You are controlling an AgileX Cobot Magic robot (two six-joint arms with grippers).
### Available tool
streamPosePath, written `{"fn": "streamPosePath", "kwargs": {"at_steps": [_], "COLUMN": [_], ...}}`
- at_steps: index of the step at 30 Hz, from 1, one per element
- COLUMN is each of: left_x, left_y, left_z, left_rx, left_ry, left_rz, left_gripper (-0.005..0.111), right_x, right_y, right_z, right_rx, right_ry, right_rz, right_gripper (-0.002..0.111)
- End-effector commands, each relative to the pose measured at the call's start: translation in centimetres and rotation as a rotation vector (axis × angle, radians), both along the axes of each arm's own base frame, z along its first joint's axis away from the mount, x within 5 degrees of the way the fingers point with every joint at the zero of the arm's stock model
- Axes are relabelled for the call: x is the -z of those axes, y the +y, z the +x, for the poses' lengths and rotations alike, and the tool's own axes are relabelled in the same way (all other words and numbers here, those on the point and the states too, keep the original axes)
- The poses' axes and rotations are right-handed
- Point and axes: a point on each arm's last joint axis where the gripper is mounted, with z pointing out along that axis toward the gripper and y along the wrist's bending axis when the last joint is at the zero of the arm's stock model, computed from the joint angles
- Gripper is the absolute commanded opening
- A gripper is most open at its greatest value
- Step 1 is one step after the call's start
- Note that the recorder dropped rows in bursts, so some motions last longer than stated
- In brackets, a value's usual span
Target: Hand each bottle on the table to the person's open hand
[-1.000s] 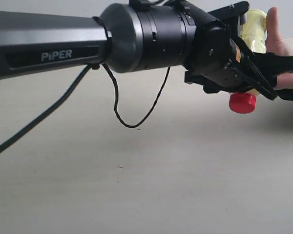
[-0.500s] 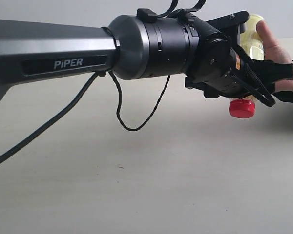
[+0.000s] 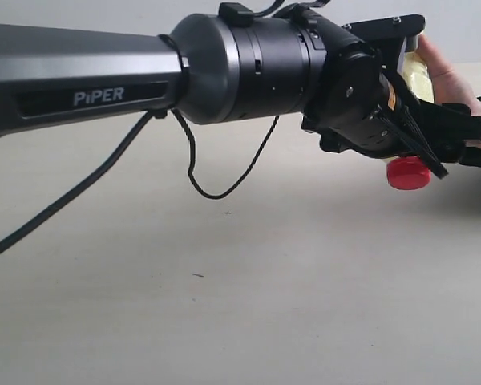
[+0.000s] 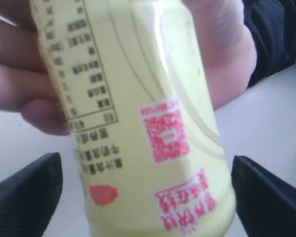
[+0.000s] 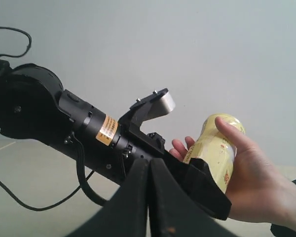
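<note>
— So, where is the bottle (image 4: 148, 123) at this point?
— In the hand (image 5: 256, 182). Look at your right wrist view: the thumb lies over its side and the fingers cup it from behind. It hangs cap (image 3: 409, 172) down, well above the table (image 3: 224, 305), because your left arm (image 3: 88, 72) reaches in sideways to meet the palm.
— Are the left jaws off it?
— As far as you can read it, yes. Their pads (image 4: 24, 197) stand either side of the bottle, and on one side a strip of table shows between pad and plastic. The weight looks to be the hand's, not yours.
— And the right jaws?
— Pressed together with nothing in them, set back where their camera takes in the handover.
— What does the next move call for?
— You'd want to draw the left arm straight back along the line of the pads, so neither one knocks the bottle from the palm. No other bottle is in view
</note>
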Motion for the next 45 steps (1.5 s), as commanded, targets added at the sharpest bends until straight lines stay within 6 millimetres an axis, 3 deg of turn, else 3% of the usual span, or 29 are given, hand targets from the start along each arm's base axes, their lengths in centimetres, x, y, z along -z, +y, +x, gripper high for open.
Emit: {"fn": "streamPosePath", "kwargs": {"at_steps": [1, 12, 17, 19, 20, 21, 23, 26, 30, 39, 45], "left_x": [-2.8, -5.2, -8.4, -9.4, -10.1, -10.4, -11.3, -11.3, -10.5, -9.3, -9.2], "left_y": [0.8, 2.2, 3.4, 4.5, 5.3, 5.7, 7.2, 8.6, 11.5, 20.2, 24.8], "left_z": [-0.5, -1.1, -1.7, -1.8, -1.8, -1.9, -2.4, -3.3, -5.6, -15.3, -19.3], "left_rx": [0.026, 0.081, 0.070, 0.057, 0.039, 0.032, -0.002, -0.009, -0.034, 0.034, 0.037], "left_ry": [-0.040, -0.113, -0.176, -0.185, -0.170, -0.162, -0.147, -0.147, -0.167, -0.334, -0.404], "left_rz": [0.012, 0.112, 0.113, 0.144, 0.162, 0.174, 0.251, 0.301, 0.284, -0.124, -0.209], "left_gripper": [0.088, 0.088, 0.085, 0.070, 0.051, 0.043, 0.003, 0.001, 0.000, 0.000, 0.000], "right_x": [0.0, 0.0, 0.0, 0.0, 0.0, 0.0, 0.0, 0.0, 0.0, 0.0, 0.0], "right_y": [-0.1, -0.1, -0.1, -0.1, -0.1, -0.1, -0.1, -0.1, -0.1, -0.1, -0.1], "right_z": [0.0, 0.0, 0.0, 0.0, 0.0, 0.0, 0.0, 0.0, 0.0, 0.0, 0.0], "right_rx": [0.011, 0.011, 0.011, 0.011, 0.011, 0.011, 0.011, 0.011, 0.011, 0.011, 0.011], "right_ry": [-0.005, -0.005, -0.005, -0.005, -0.005, -0.005, -0.005, -0.005, -0.005, -0.005, -0.005], "right_rz": [0.006, 0.006, 0.006, 0.006, 0.006, 0.006, 0.006, 0.006, 0.006, 0.006, 0.006], "right_gripper": [0.000, 0.000, 0.000, 0.000, 0.000, 0.000, 0.000, 0.000, 0.000, 0.000, 0.000]}}
